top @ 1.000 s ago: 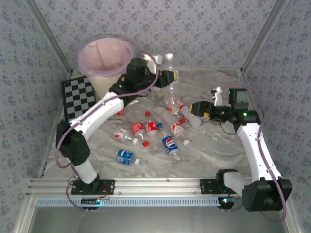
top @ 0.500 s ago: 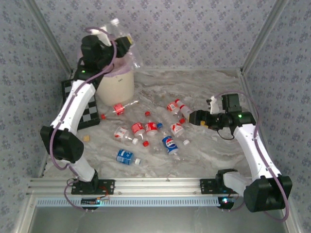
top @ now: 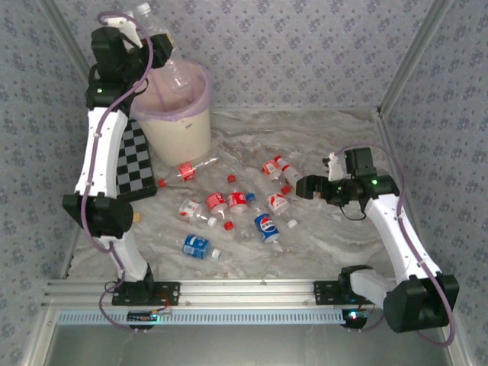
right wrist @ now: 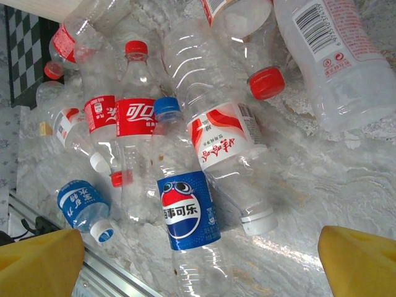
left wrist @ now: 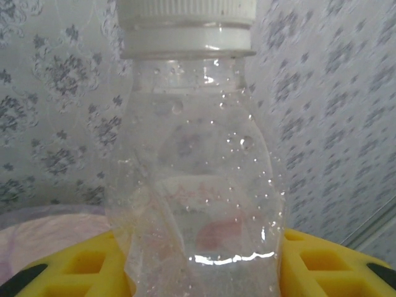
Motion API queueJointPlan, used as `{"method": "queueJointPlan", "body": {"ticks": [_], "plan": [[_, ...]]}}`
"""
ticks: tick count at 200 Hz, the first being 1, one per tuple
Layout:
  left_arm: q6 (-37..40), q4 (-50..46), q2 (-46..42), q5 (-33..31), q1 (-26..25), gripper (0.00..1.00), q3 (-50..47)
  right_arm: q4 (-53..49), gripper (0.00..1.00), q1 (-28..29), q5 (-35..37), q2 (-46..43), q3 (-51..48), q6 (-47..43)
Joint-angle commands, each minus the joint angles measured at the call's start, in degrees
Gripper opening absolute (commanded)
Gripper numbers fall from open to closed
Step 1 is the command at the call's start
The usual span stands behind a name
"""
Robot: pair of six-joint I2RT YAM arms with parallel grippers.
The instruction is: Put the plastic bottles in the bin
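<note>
1. The held bottle (left wrist: 198, 185), clear and white-capped, is clamped around the middle of its body between the yellow pads (left wrist: 80, 263) of the left claw (top: 136, 29). Its cap points out beyond the fingertips. The grip on the crumpled waist is judged to keep the light shell from slipping.
2. The bin (top: 174, 126) stands below this claw and slightly toward the right arm's side, and its pink liner is seen under the pads in the wrist view. The bottle is judged to be carried high so that the rim is cleared before release. Whether it hangs fully over the opening cannot be told.
3. The left arm is stretched nearly upright, with its wrist bent over toward the bin.
4. The loose bottles (top: 229, 202) are scattered on the table (top: 328, 244), well below the left claw and just beneath the right claw (top: 305, 185).
5. The right claw is spread wide and nothing is held in it. A blue-labelled bottle (right wrist: 187, 213) lies below and between its fingertips (right wrist: 37, 260).
6. The right arm is kept low, with the elbow bent and the forearm reaching inward toward the pile, and it is judged to be poised for another pick.
</note>
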Motion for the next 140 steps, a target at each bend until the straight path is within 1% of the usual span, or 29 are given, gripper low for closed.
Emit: {"method": "queueJointPlan", "body": {"ticks": [1,10,27,49,70,103,140], "plan": [[8.67,-18.80,5.77,-3.04,0.08,0.00,6.73,-1.88,1.00,1.20,2.54,0.77,0.89,-0.38],[10.33,-22.23,7.44,-4.45,0.13,0.00,8.56,-2.04,1.00,1.55,3.36,1.04,1.14,-0.35],[13.30,-25.68,9.66,-6.03,0.07,0.00,9.59,-2.19,1.00,2.13,4.17,1.48,1.56,-0.35],[16.90,-28.83,12.39,-6.36,0.08,0.00,10.38,-1.68,1.00,2.84,4.91,2.12,1.43,-0.10],[19.82,-32.92,16.65,-6.94,0.05,0.00,13.78,-0.77,1.00,3.99,5.50,3.39,1.19,0.34],[22.24,-37.19,22.51,-6.55,-0.02,0.00,17.25,-0.41,1.00,6.40,8.02,5.00,1.23,0.78],[24.63,-40.14,26.87,-6.61,-0.39,0.00,17.38,-0.48,1.00,7.59,9.26,5.03,1.06,1.05]]}}
